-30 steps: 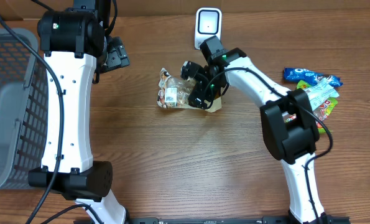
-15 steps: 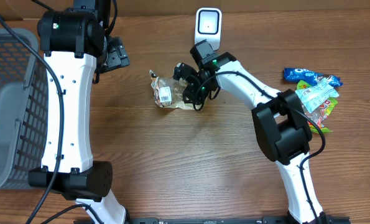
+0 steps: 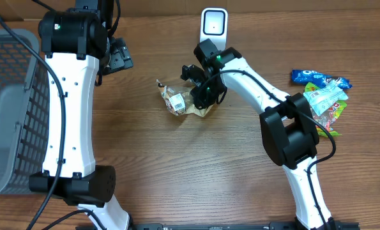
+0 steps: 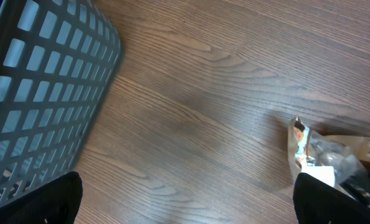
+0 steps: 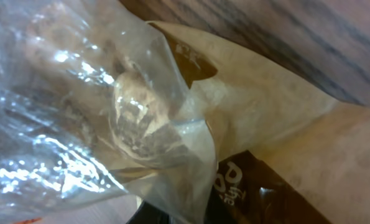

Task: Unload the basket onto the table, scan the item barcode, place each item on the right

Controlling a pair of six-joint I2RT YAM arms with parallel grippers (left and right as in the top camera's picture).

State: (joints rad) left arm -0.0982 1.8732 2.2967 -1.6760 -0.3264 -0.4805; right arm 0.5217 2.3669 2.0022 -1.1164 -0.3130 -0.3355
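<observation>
The item is a clear and tan snack bag [image 3: 179,102] with a white barcode label, lying left of centre on the wooden table. My right gripper [image 3: 201,96] is shut on the bag's right end. In the right wrist view the crinkled bag [image 5: 141,118] fills the frame and hides the fingers. The white scanner [image 3: 213,25] stands upright at the back, just beyond the right arm. My left gripper [image 3: 117,59] hangs open at the back left, well apart from the bag. In the left wrist view the bag [image 4: 315,155] shows at the right edge, with the open left gripper [image 4: 191,208] over bare wood.
A grey mesh basket [image 3: 7,108] takes up the left edge and also shows as the basket [image 4: 41,93] in the left wrist view. A pile of coloured snack packs [image 3: 324,96] lies at the right, with a blue pack [image 3: 308,76] behind it.
My right gripper has closed on the snack bag, turning it. The left arm has not moved.
</observation>
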